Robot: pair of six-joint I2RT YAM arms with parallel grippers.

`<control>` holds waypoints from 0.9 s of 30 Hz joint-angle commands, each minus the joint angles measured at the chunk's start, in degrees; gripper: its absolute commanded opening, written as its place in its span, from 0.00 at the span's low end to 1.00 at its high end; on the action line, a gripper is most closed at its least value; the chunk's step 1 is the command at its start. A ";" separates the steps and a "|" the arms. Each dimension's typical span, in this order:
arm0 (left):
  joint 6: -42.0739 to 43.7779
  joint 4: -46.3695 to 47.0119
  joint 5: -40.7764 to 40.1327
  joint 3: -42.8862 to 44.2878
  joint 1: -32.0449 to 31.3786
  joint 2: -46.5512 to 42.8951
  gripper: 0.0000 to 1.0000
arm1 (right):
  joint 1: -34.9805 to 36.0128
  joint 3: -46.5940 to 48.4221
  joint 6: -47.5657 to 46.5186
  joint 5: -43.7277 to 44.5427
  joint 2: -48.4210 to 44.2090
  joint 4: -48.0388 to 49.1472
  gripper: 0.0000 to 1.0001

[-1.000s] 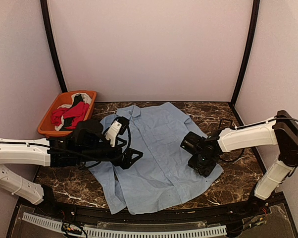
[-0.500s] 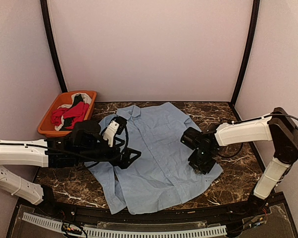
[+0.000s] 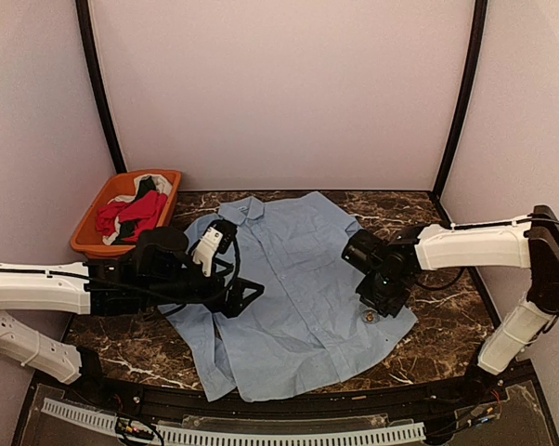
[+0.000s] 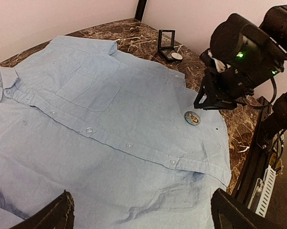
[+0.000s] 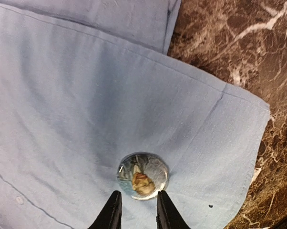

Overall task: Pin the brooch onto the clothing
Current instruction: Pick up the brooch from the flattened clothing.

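The blue shirt (image 3: 289,269) lies spread flat and buttoned on the marble tabletop (image 3: 428,214). The round brooch (image 5: 143,175) rests face up on the cloth near the shirt's lower corner on the right arm's side. The right hand (image 5: 138,210) hovers just beside it, fingers a narrow gap apart and holding nothing. The left hand (image 4: 143,212) hangs over the shirt's other side, spread wide and empty. The task looks near its end, since the brooch sits on the shirt and is free of the hand. Whether its pin goes through the fabric cannot be seen, so fastening may remain.
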 commanded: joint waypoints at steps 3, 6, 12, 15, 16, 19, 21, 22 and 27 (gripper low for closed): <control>-0.85 1.62 1.06 0.10 -0.27 1.02 1.00 | 3.69 1.00 4.10 11.44 -5.38 -4.14 0.25; -1.21 1.60 1.65 0.23 -0.28 1.45 1.00 | 4.91 0.56 4.50 11.89 -4.21 -4.25 0.27; -1.09 0.94 1.42 0.43 -0.29 1.23 1.00 | 8.88 -2.96 7.85 10.56 -3.62 -1.44 0.46; -1.39 1.12 1.56 0.51 -0.32 1.34 1.00 | 8.59 -5.38 8.07 8.69 -4.09 2.38 0.64; -1.47 1.09 1.59 0.56 -0.26 1.37 1.00 | 8.29 -5.35 7.92 8.30 -4.09 2.83 0.67; -1.72 0.51 1.59 0.76 -0.29 1.24 1.00 | 5.97 -4.75 5.97 5.55 -3.15 2.71 0.68; -1.59 0.15 1.22 0.71 -0.26 0.84 1.00 | 4.04 -4.19 4.65 2.51 -1.21 2.03 0.65; -1.49 0.03 0.96 0.70 -0.29 0.68 1.00 | 3.17 -4.08 3.69 0.76 -0.30 2.38 0.64; -1.53 -0.05 0.25 0.37 -0.26 0.14 1.00 | 1.63 -1.47 -0.72 -3.47 3.65 3.73 0.57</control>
